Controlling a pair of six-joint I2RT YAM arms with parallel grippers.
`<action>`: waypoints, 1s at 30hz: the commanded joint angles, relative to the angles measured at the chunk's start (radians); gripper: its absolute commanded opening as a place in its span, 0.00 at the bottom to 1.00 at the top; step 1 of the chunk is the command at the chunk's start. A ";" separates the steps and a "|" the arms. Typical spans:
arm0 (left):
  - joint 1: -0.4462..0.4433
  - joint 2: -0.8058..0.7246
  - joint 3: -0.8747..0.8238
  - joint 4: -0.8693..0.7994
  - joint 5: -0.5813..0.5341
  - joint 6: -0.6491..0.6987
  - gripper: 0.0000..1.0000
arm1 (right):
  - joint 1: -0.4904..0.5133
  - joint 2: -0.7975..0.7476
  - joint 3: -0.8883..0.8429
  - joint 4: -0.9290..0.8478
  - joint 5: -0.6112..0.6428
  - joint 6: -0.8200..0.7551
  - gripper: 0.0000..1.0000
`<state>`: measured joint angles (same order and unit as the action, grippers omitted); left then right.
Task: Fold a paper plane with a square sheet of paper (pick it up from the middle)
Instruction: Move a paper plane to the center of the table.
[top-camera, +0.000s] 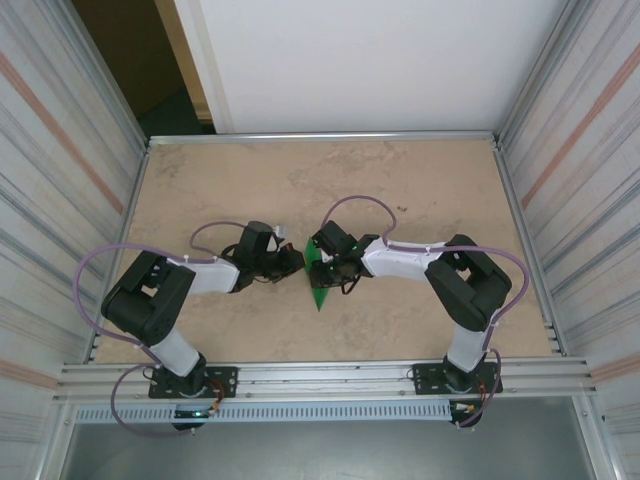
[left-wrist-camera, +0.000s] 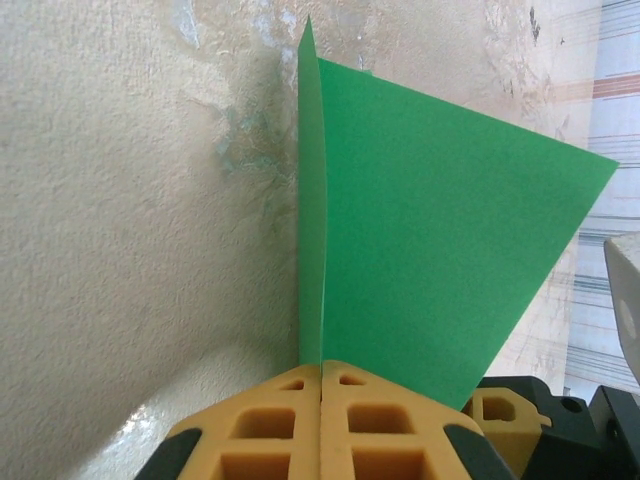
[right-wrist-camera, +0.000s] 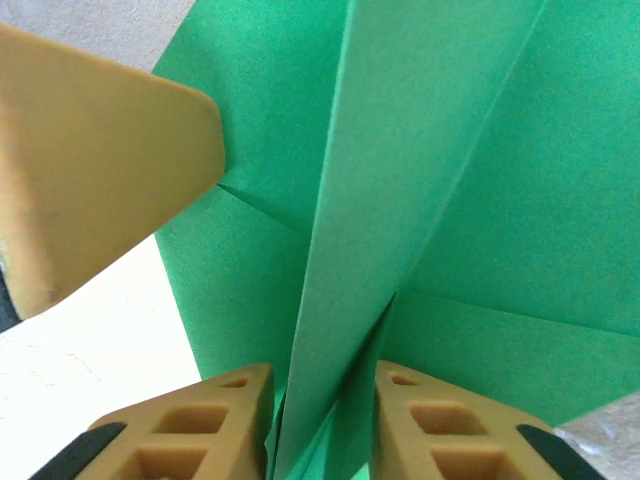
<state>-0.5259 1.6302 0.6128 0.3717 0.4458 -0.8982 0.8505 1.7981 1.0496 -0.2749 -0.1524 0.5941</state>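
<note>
Clamping the folded sheet of paper (left-wrist-camera: 430, 230) upright, left gripper (left-wrist-camera: 320, 372) is shut tight; right gripper (right-wrist-camera: 322, 385) straddles its raised crease, grip unclear.

paper (top-camera: 320, 293) mostly covered and cropped
from above, just its green front tip and back part are clear, the middle hidden under the right gripper (top-camera: 326, 268); in the right wrist view it runs off the top and right edges.

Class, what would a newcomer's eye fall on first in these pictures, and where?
The bright green folded sheet of paper stands out at the middle of the beige marbled table. The yellow left fingers pinch its edge, while the right fingers straddle a raised crease.
</note>
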 joint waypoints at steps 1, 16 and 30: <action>-0.003 -0.033 -0.004 0.008 0.006 -0.008 0.00 | -0.001 0.017 0.027 -0.029 0.016 0.015 0.25; 0.091 -0.249 -0.015 -0.197 -0.093 0.051 0.41 | -0.083 -0.047 0.084 -0.158 0.151 -0.012 0.06; 0.168 -0.500 -0.039 -0.571 -0.375 0.148 0.85 | -0.268 0.230 0.416 -0.331 0.165 -0.125 0.08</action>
<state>-0.3656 1.1534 0.5911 -0.1219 0.1375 -0.7853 0.5842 1.9793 1.4258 -0.5274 0.0071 0.5053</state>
